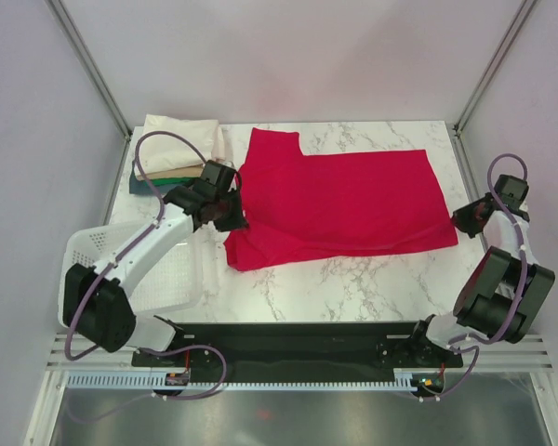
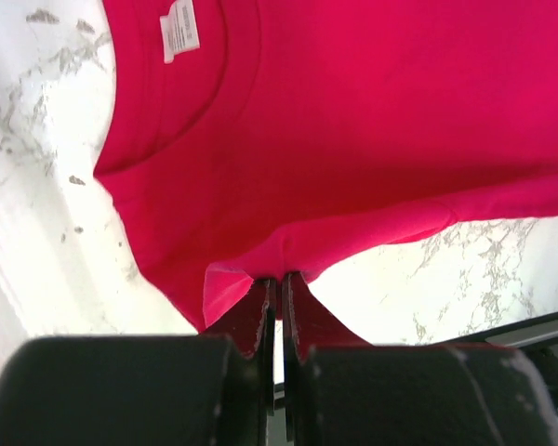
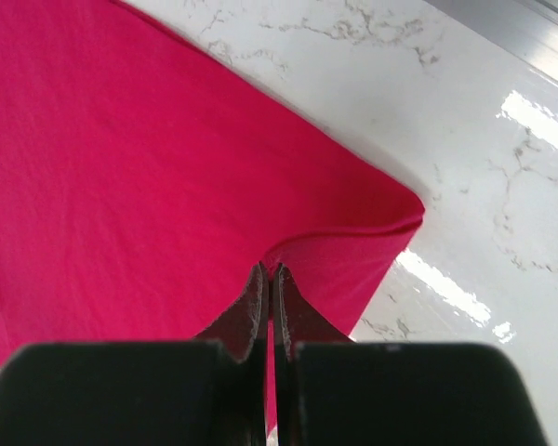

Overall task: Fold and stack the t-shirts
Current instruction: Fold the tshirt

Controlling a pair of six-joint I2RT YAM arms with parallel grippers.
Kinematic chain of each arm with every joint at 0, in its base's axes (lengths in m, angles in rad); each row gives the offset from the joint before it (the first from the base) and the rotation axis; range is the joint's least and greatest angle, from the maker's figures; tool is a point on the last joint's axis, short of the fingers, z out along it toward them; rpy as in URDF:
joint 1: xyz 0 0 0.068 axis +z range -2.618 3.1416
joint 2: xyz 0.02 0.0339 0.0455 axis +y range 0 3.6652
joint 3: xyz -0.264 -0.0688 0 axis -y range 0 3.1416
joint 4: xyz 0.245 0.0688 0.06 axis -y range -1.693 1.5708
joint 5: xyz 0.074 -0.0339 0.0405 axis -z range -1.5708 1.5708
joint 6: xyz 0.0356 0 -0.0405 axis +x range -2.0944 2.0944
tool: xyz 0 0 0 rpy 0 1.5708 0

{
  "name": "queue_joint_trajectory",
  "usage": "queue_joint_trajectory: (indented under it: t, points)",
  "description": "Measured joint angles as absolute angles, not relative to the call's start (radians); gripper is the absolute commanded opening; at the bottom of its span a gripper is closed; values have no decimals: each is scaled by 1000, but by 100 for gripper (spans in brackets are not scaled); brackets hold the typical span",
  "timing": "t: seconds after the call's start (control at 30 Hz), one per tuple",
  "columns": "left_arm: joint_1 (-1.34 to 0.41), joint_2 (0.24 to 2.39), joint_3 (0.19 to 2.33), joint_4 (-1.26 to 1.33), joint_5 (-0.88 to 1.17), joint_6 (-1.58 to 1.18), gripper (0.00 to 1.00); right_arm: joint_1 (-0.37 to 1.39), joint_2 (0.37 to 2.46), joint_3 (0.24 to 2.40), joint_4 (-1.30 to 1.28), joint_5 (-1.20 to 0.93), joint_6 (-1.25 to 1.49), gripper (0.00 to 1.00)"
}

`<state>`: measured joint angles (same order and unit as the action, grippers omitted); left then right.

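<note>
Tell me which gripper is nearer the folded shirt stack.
Left. The left gripper sits just beside the folded stack; the right gripper is across the table, beyond the red t-shirt.

Table top [image 1: 353,279] in white marble pattern with grey veins, glossy. Hard bright glare [image 3: 539,121] lies on it toward the right edge in the right wrist view. Plain pale walls close it in: back wall [image 1: 288,56], left wall [image 1: 28,139], right wall [image 1: 549,111], faint lilac cast. Slanted metal post [image 1: 88,65] at each back corner. Near edge: black base plate [image 1: 298,339], then white slotted strip [image 1: 288,379]. Below that, dull grey surface [image 1: 288,418], detail unclear
</note>
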<state>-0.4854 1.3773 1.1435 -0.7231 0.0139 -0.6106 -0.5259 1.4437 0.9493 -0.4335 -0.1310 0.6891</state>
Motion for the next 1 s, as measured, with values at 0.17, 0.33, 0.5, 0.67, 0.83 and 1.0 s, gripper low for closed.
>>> queue_joint_trajectory:
  t: [0.17,0.33,0.5,0.67,0.83,1.0]
  points:
    - [-434,1499,1214,-707,58,-558,2,-495,1539,1009,-410,-112,692,0]
    - [-414,1591,1287,-702,64,-508,2,-471,1616,1061,-391,-98,693,0]
    - [-401,1675,1369,-704,63,-474,2,-469,1673,1096,-376,-88,696,0]
    - [-377,1774,1466,-713,62,-451,2,-466,1745,1145,-361,-84,704,0]
    - [-360,1858,1542,-727,58,-444,4,-454,1827,1200,-348,-97,704,2]
    - [-346,1922,1629,-784,52,-442,37,-440,1908,1267,-348,-122,713,46]
